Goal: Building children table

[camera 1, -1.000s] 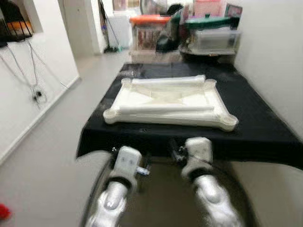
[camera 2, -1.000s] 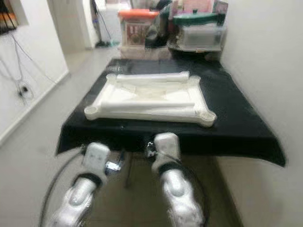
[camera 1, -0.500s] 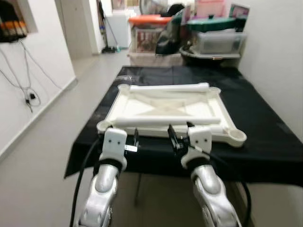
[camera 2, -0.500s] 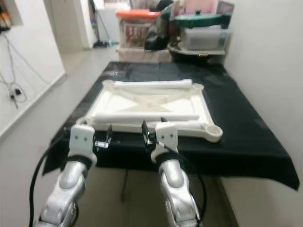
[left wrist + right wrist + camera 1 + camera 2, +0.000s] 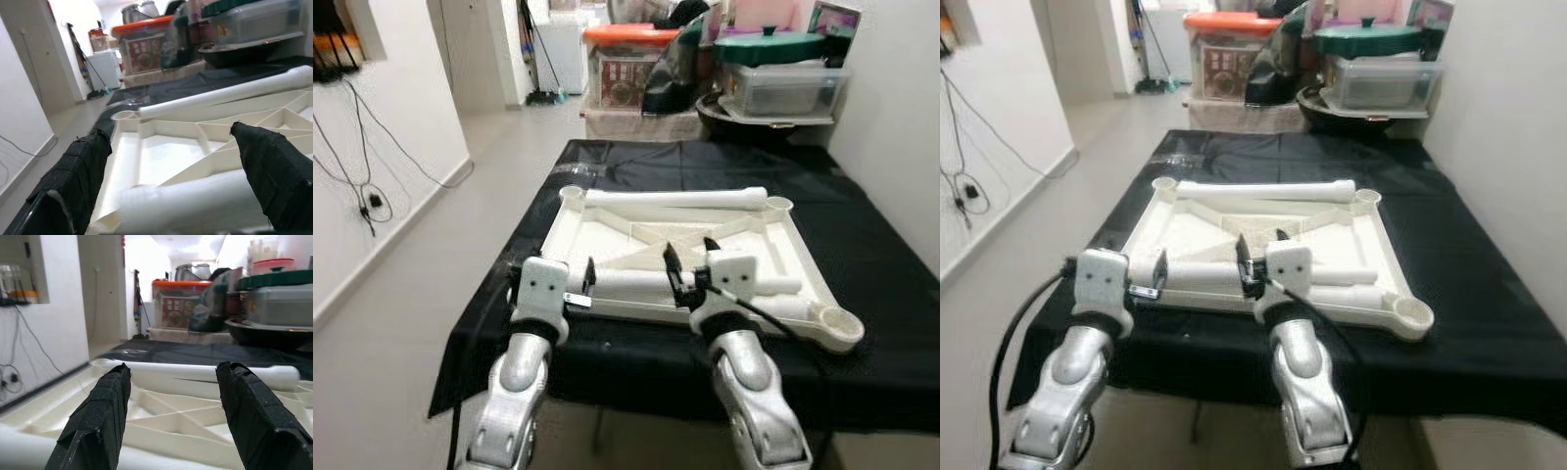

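With both sets of fingers spread, left gripper [image 5: 576, 286] and right gripper [image 5: 688, 264] hover at the near leg [image 5: 651, 286], likely lining up a grasp; upturned tabletop [image 5: 607, 227] cradles it.

Two silver arms reaching forward side by side, white wrist blocks level, left gripper [image 5: 166, 161] with black fingers [image 5: 78, 171] spread wide, right gripper [image 5: 171, 401] likewise spread, fingers [image 5: 249, 406] pointing ahead, neither gripping anything, cables trailing along both forearms
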{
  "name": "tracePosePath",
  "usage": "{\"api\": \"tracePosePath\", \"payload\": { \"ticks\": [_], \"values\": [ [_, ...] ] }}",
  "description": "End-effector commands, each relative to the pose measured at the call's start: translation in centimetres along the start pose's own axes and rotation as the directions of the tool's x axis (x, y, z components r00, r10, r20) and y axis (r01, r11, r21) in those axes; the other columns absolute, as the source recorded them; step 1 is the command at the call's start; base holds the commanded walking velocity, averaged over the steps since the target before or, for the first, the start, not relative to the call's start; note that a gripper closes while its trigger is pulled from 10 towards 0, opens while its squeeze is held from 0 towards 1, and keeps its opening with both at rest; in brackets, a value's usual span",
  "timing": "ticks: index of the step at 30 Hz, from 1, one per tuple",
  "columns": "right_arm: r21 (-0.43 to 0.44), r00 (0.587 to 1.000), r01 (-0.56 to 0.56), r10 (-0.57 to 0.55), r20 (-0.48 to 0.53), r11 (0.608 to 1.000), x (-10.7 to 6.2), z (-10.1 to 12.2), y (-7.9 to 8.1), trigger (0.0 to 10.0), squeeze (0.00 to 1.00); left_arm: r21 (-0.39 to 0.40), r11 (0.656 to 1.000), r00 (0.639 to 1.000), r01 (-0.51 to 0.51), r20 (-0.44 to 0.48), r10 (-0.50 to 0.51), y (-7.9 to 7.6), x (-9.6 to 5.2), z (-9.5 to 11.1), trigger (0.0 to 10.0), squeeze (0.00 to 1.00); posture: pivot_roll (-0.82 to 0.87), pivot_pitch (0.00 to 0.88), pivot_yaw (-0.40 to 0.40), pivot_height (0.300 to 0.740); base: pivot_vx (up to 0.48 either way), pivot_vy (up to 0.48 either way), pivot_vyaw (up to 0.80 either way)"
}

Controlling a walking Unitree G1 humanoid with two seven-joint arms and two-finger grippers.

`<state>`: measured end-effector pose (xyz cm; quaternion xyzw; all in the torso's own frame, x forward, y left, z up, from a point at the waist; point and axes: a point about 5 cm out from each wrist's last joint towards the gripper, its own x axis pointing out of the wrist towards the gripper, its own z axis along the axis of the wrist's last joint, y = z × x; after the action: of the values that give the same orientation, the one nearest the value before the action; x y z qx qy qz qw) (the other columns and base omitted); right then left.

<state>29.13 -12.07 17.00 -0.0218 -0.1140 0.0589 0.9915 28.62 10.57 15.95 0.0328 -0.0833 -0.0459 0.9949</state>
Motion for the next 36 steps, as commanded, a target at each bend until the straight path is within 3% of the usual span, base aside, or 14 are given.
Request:
{"api": "tracePosePath", "payload": {
  "ticks": [1,6,11,15,16,19,21,23,24,26,29,32,33,36],
  "values": [
    [0.024,1.0,0.006,-0.006,-0.006,1.0,0.1,0.0,0.1,10.0,0.0,0.022,1.0,1.0,-0.012,0.004,0.012,0.6,0.1,0.1,10.0,0.0,0.02,0.0,-0.013,0.74,0.307,0.0,0.0],
    [0.024,1.0,0.027,-0.027,-0.012,0.999,0.3,0.0,-0.2,10.0,0.0,0.03,0.997,0.998,-0.064,0.007,0.064,2.8,0.7,0.5,10.0,0.0,0.03,0.0,-0.012,0.74,0.0,0.0,-0.09],
    [0.023,1.0,0.021,-0.02,-0.012,1.0,0.3,0.0,-0.1,10.0,0.0,0.04,0.997,0.997,-0.072,0.009,0.071,3.4,1.1,0.8,10.0,0.0,0.03,0.0,-0.011,0.74,0.0,0.0,-0.73],
    [0.017,1.0,0.019,-0.019,0.009,1.0,0.4,0.3,0.0,10.0,0.0,0.171,0.985,0.999,-0.032,0.029,0.028,4.6,1.6,1.2,10.0,0.0,0.03,0.0,-0.006,0.74,0.0,0.0,0.0],
    [0.017,1.0,0.019,-0.019,0.009,1.0,0.4,0.3,0.0,10.0,0.0,0.171,0.985,0.999,-0.032,0.029,0.028,4.6,1.6,1.2,10.0,0.0,0.03,0.0,-0.006,0.74,0.0,0.0,0.0],
    [0.017,0.999,0.037,-0.037,0.008,0.999,0.6,0.3,-0.3,10.0,0.0,0.223,0.974,0.999,0.032,-0.006,-0.031,6.7,2.8,1.6,10.0,0.0,0.04,0.0,0.002,0.74,0.0,0.0,0.0],
    [0.017,0.999,0.037,-0.037,0.008,0.999,0.6,0.3,-0.3,10.0,0.0,0.223,0.974,0.999,0.032,-0.006,-0.031,6.7,2.8,1.6,10.0,0.0,0.04,0.0,0.002,0.74,0.0,0.0,0.0],
    [0.016,0.998,0.054,-0.055,0.011,0.998,0.8,0.4,-0.8,10.0,0.0,0.295,0.943,0.988,0.155,-0.049,-0.147,7.4,3.9,2.1,10.0,0.0,0.04,0.0,0.004,0.74,0.0,0.0,0.0],
    [0.016,0.998,0.054,-0.055,0.011,0.998,0.8,0.4,-0.8,10.0,0.0,0.295,0.943,0.988,0.155,-0.049,-0.147,7.4,3.9,2.1,10.0,0.0,0.04,0.0,0.004,0.74,0.0,0.0,0.0],
    [0.012,0.998,0.055,-0.056,0.012,0.998,0.7,0.5,-0.9,10.0,0.0,0.355,0.864,0.933,0.358,-0.091,-0.349,7.5,4.8,3.2,10.0,0.0,0.05,0.0,0.025,0.74,0.0,0.0,-0.23],
    [0.007,0.999,0.05,-0.05,0.009,0.999,0.6,0.5,-0.8,10.0,0.0,0.353,0.847,0.916,0.397,-0.099,-0.388,7.4,4.8,3.3,10.0,0.0,0.05,0.0,0.025,0.74,0.0,0.0,-0.45],
    [0.015,0.999,0.054,-0.054,-0.001,0.998,0.3,0.3,-0.6,10.0,0.0,0.373,0.757,0.84,0.536,-0.154,-0.52,6.5,5.1,3.3,10.0,0.0,0.05,0.01,0.044,0.74,0.0,0.0,-0.8],
    [0.015,0.999,0.054,-0.054,-0.001,0.998,0.3,0.3,-0.6,10.0,0.0,0.373,0.757,0.84,0.536,-0.154,-0.52,6.5,5.1,3.3,10.0,0.0,0.05,0.01,0.044,0.74,0.0,0.0,-0.8],
    [0.017,0.998,0.058,-0.058,-0.002,0.998,0.1,0.3,-0.5,10.0,0.0,0.388,0.714,0.809,0.582,-0.186,-0.558,6.4,5.4,3.1,10.0,0.0,0.05,0.013,0.046,0.74,0.0,0.0,-0.8]
  ]
}}
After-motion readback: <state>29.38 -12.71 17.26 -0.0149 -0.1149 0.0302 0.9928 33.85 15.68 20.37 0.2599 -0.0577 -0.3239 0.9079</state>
